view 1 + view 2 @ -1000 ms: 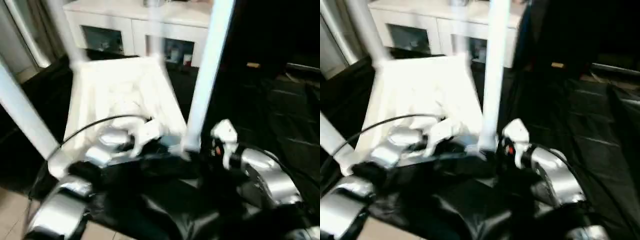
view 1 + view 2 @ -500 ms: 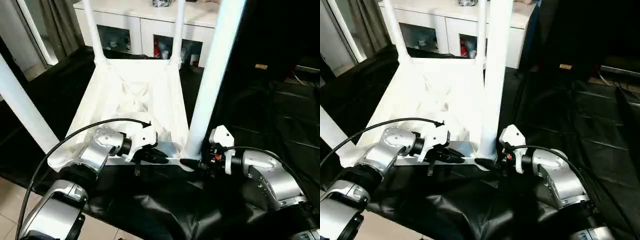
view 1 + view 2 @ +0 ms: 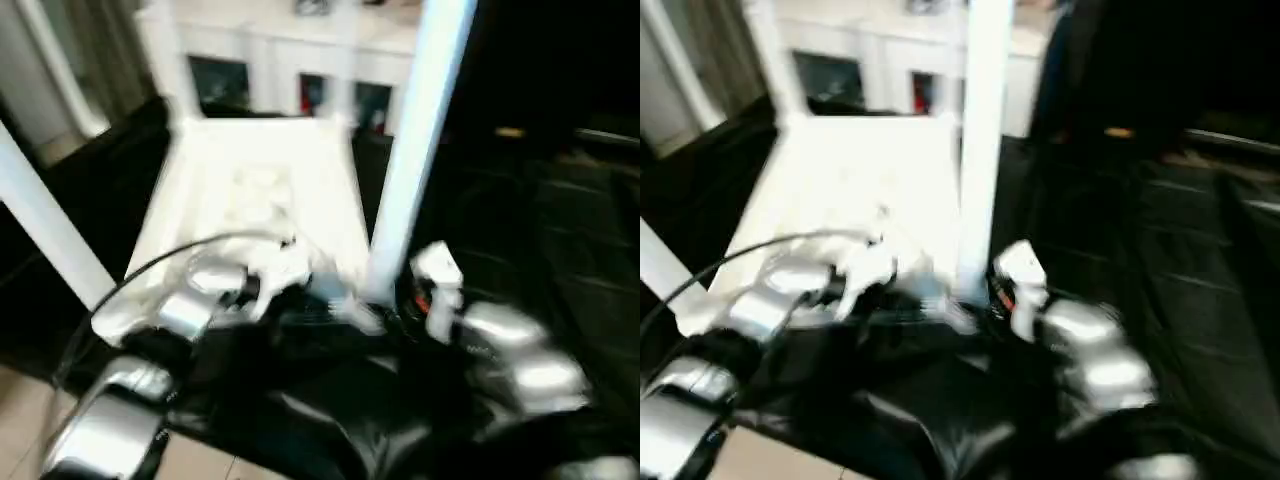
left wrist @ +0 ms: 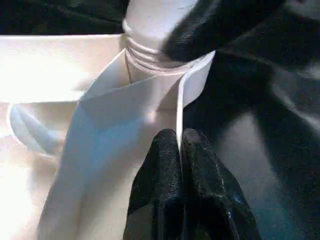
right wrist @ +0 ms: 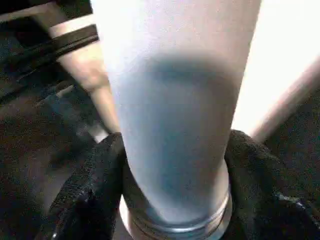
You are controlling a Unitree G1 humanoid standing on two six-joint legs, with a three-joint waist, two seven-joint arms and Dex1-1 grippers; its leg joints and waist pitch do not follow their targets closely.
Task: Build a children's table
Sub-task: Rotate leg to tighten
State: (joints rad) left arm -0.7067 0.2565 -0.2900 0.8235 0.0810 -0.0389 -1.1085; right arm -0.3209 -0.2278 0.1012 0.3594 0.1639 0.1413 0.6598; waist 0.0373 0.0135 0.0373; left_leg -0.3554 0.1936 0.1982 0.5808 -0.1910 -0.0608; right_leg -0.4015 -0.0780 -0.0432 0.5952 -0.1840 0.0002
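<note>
White plastic tabletop (image 3: 260, 190) lies upside down on black sheeting (image 3: 540, 230), ribbed underside up. Head views are blurred by motion, so fine detail is lost. Four legs stand up from its corners: near right leg (image 3: 415, 150) rises out of frame, near left leg (image 3: 45, 230) leans off toward the left edge, two far legs (image 3: 765, 60) show faintly at the back corners. White cabinet (image 3: 290, 60) with glass doors stands behind the tabletop.

Left gripper (image 4: 179, 150) is clenched on the tabletop's thin near edge wall, one black finger each side of the wall, just beside the near right corner socket (image 4: 160, 60). Leg's ringed base sits in that socket.

Right gripper (image 5: 172, 165) is around the base of the near right leg, fingers (image 5: 95, 185) on both sides of the white cylinder, close against it; whether they actually press it I cannot tell. Leg's ringed foot shows between the fingers, low down. In the left wrist view a black finger of the right gripper lies against the leg just above the rings.

Silver forearms (image 3: 510, 360) cross the foreground, a black cable (image 3: 150, 270) arcing over the left one.
</note>
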